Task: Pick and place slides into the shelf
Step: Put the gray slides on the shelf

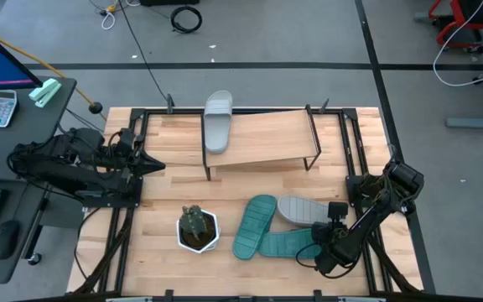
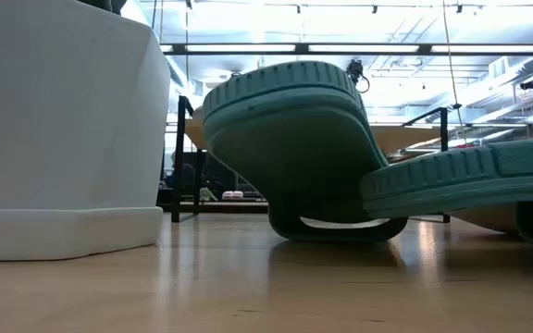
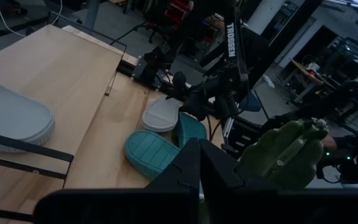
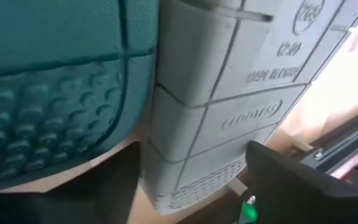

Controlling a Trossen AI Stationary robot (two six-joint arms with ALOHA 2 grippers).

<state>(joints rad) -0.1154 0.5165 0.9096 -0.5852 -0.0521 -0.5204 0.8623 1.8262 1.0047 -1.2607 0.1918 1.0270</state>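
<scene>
High view: right hand [image 1: 321,243] (fingers spread) over grey slide, beside teal slide

grey slide [image 1: 296,209] part hidden under R gripper | R gripper [image 1: 324,248] tips obscured

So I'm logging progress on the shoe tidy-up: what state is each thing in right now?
Grey slide on shelf: lying on the shelf top's left end.
Second grey slide: on the table, sole up, against the teal pair.
Teal slides: on the table, overlapping, one propped up.
Shelf: upright, mostly bare.
Potted plant: upright.
Left gripper: shut, idle at the table's left.
Right gripper: low at the slides.
</scene>
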